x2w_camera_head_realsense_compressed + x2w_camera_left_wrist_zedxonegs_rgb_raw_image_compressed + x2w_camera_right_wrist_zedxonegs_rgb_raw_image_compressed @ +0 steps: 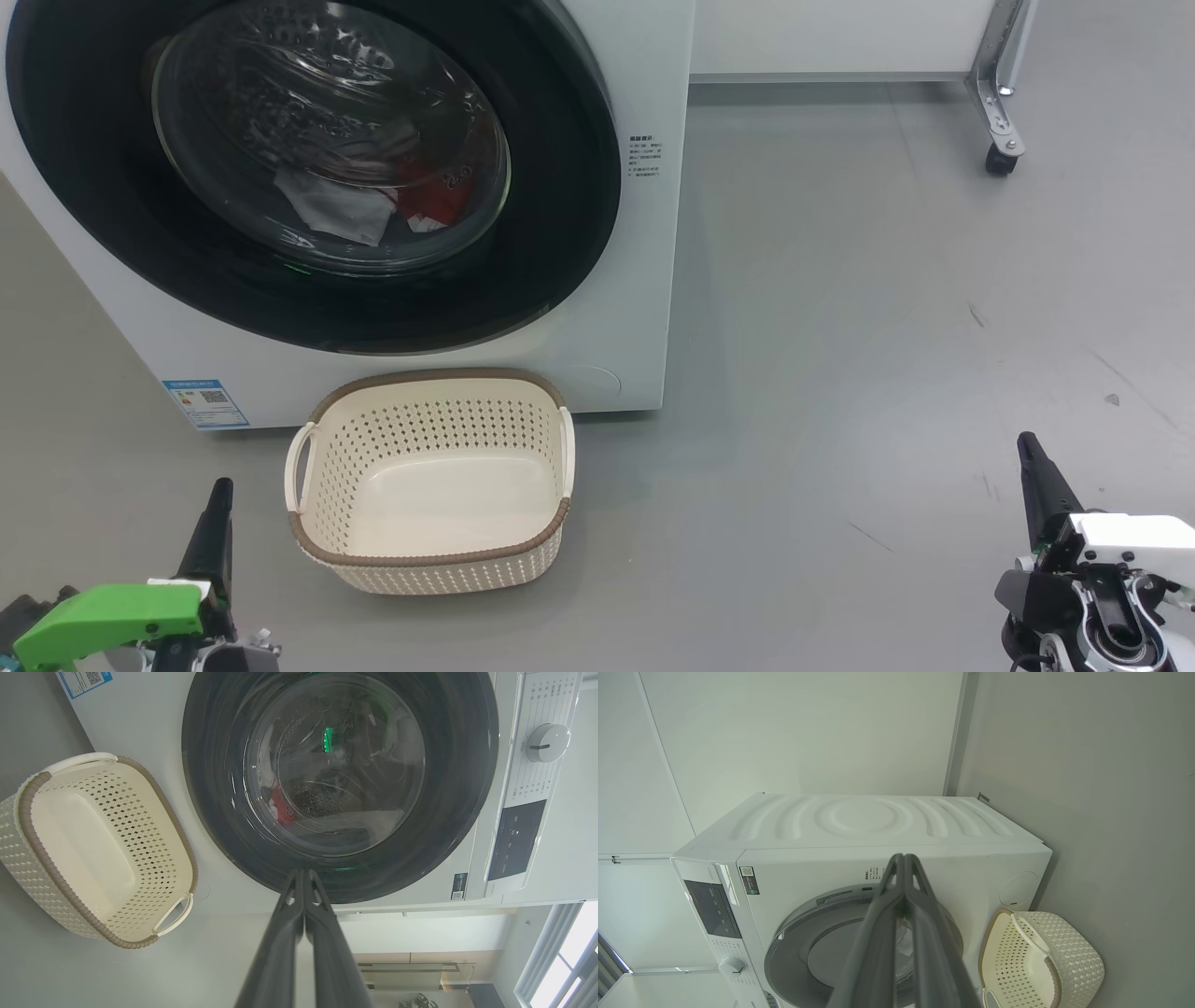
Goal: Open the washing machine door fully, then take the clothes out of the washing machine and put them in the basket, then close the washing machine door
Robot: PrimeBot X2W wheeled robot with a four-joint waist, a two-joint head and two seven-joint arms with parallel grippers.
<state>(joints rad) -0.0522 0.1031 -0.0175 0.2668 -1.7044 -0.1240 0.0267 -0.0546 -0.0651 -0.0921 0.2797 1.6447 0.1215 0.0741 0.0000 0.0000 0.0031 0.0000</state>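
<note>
The white washing machine (635, 280) stands ahead with its round black-rimmed door (560, 187) shut against the front. Through the door glass, red and white clothes (373, 201) lie in the drum. The cream basket (429, 485) with a brown rim sits empty on the floor just below the door. My left gripper (219, 490) is shut at the lower left, left of the basket, holding nothing. Far off at the lower right, my right gripper (1027, 446) is shut and empty too. The left wrist view looks along shut fingers (303, 877) at the door (341, 779) and basket (93, 844).
Grey floor (887, 327) spreads wide to the right of the machine. A metal leg on a caster (999, 154) stands at the far right back. A white wall panel runs behind. The machine's control panel and dial (546, 742) face the left wrist view.
</note>
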